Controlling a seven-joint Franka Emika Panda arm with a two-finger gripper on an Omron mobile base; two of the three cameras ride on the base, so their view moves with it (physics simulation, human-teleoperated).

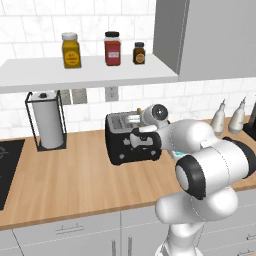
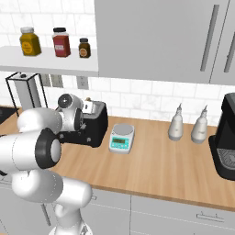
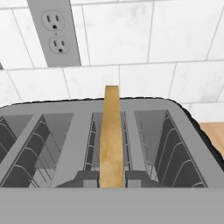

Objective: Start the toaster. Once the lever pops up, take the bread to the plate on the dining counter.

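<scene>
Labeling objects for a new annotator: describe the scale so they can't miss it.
Start at the wood counter under the grey wall cabinets. Right of the black toaster sits the scale: a small, low, white-and-teal box with a round silvery pan on top, flatter than the two pale bottles further right.

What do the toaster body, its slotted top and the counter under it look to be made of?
Toaster body: probably plastic or painted metal, from its black, faintly glossy shell. Slotted top: likely brushed metal, silvery grey with wire guides. Counter: light wood look, matte, faint grain; could be laminate.

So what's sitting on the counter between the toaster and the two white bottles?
In the right base view, a small white-and-teal scale sits between the toaster and the bottles.
</scene>
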